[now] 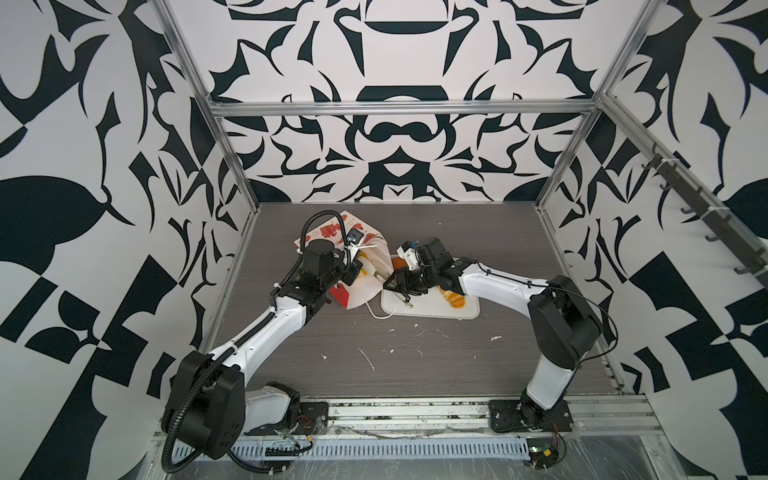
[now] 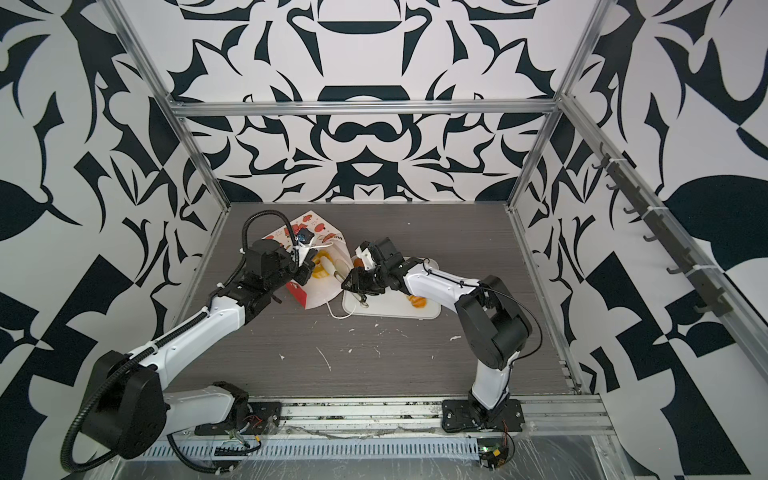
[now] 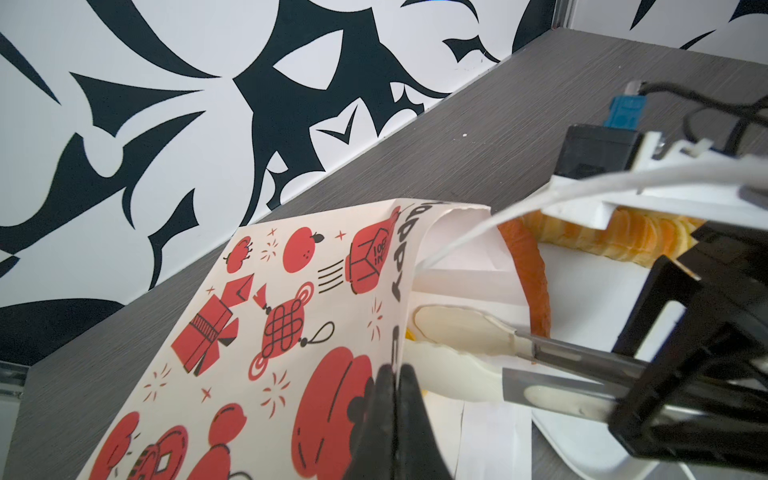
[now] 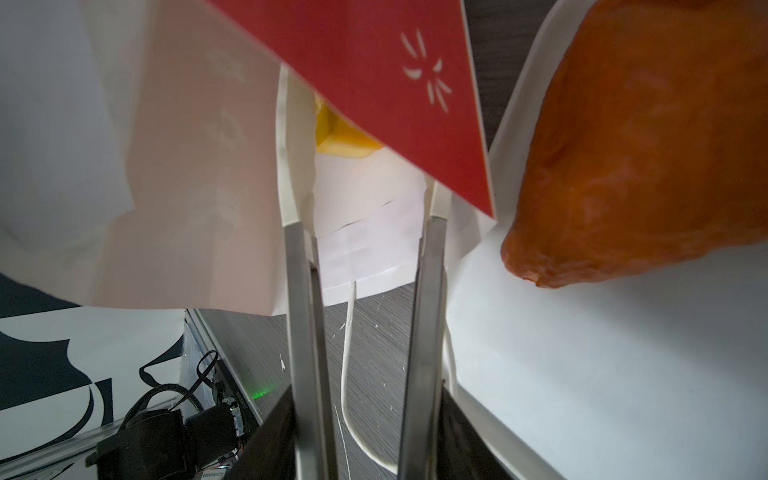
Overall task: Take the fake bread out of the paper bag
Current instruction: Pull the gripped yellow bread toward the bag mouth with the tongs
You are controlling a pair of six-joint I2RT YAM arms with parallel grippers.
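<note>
Two pincers are at work, both mine. Farthest left, my left pincer [image 3: 395, 376] is clenched on the rim of the one paper bag [image 3: 257, 316]. The bag lies on its side on the grey worktop [image 1: 415, 365], mouth turned toward the tray and white lining showing. Yellow fake bread [image 4: 343, 139] sits inside the mouth. I cannot tell how many pieces are in there, since a red flap of the bag covers most of it.

Next, my right pincer [image 1: 392, 281] grasps one pair of metal tongs [image 4: 300, 316]. Its two white tips [image 4: 289, 187] stand apart inside the mouth, with nothing gripped between them.

Two white cord handles show. One [image 1: 376, 314] loops on the worktop between bag and tray, and one [image 3: 478, 232] stretches across the mouth.

Right of the bag, touching it, lies one white tray [image 1: 432, 311]. Two pastries rest on it: an orange triangle [image 4: 644, 145] just beside the mouth and a striped roll [image 1: 579, 300] further right, partly hidden under my right arm.
</note>
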